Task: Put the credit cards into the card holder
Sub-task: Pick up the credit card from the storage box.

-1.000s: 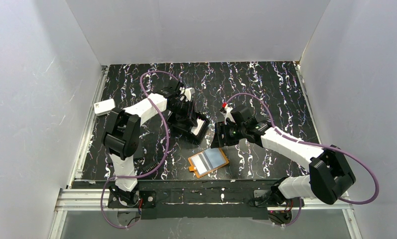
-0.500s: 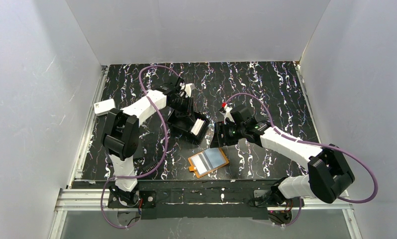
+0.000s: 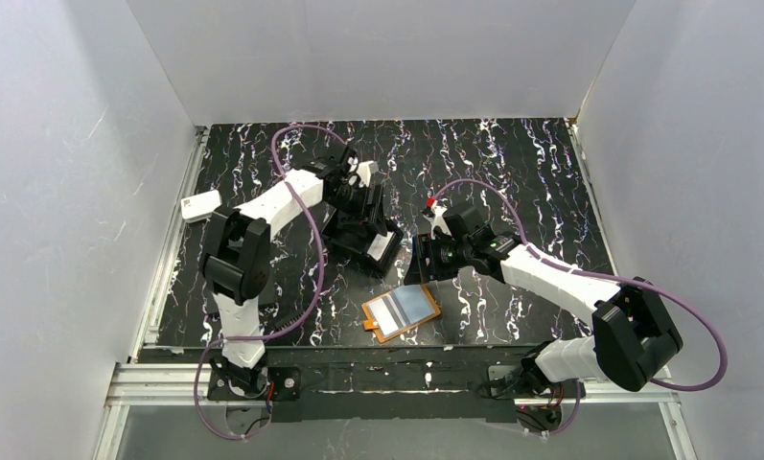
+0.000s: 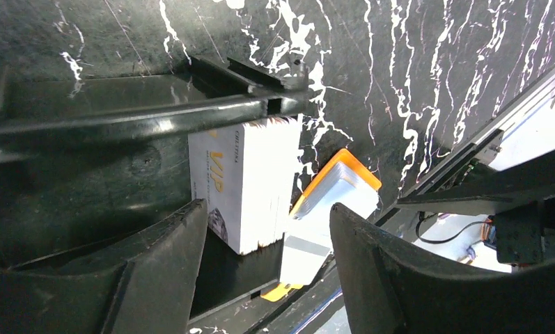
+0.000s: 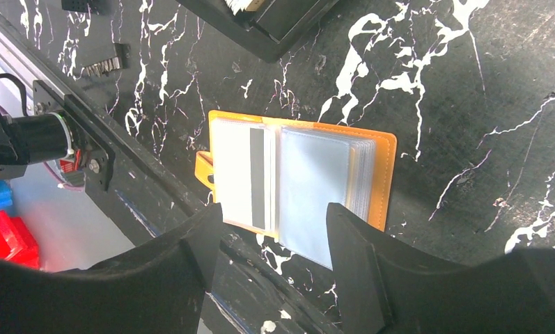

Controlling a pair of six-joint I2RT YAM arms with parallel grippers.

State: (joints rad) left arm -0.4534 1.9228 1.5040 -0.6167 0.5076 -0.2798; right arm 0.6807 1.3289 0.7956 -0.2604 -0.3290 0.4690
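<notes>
Lying open on the surface [image 5: 469, 104] near the arms, pockets up, the card holder [image 5: 299, 184] is set for loading — one striped card seems to be in. Credit cards [image 4: 250, 184] stand stacked in the black tray [image 4: 121, 118]. Left pincer [image 4: 267, 229] is spread wide, straddling the stack, prob. not touching. Right pincer [image 5: 274, 216] is spread & empty — above the card holder.

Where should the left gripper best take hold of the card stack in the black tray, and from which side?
Probably the stack's free edge, from above: the credit cards seem to stand on edge in the black tray, whose walls block the sides. One finger on each broad face; the left gripper is open over them.
</notes>
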